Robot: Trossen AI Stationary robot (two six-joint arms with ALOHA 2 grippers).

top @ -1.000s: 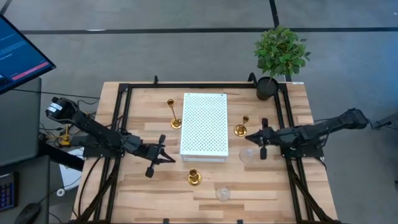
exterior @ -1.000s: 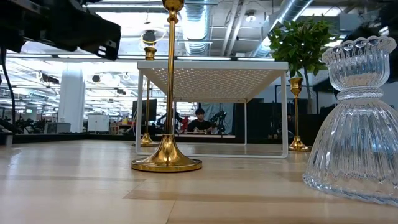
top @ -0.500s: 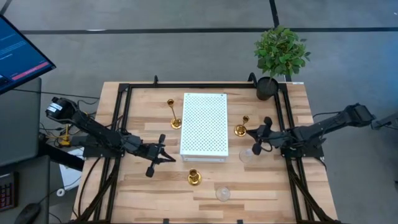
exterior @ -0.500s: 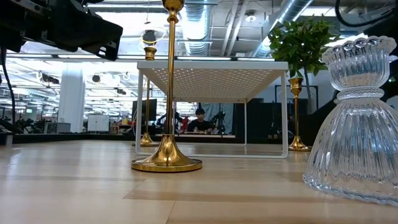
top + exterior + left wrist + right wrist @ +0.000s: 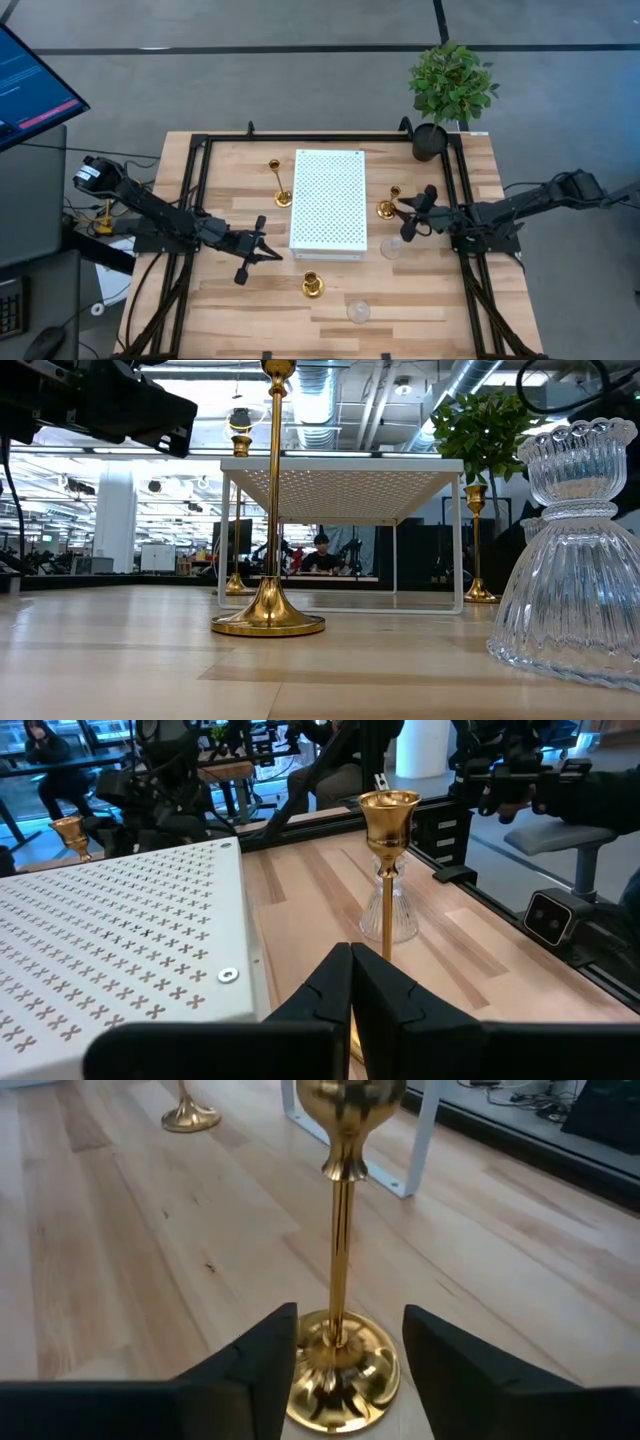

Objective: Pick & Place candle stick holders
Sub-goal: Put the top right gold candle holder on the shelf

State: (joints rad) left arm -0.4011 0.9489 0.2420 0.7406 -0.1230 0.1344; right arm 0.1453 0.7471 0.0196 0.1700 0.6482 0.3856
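My right gripper [image 5: 340, 1360] stands with its fingers now spread wide, where a second ago they were shut, and the stem of a gold candle holder [image 5: 342, 1250] rises in the gap between them, its round base on the wood just ahead of my fingertips. Nothing is held yet. In the overhead view that gripper [image 5: 412, 216] has swung in beside the gold holder [image 5: 386, 208], with a clear glass holder [image 5: 394, 247] close by on the table [image 5: 420, 300] and the white perforated stand [image 5: 329, 200] just beyond. I judge this the approach before the grasp. My left gripper [image 5: 257, 247] waits on the stand's far side, fingers pressed shut and empty, near another gold holder [image 5: 313, 286]. A second glass holder [image 5: 359, 312] and a third gold holder [image 5: 281, 192] stand farther off.
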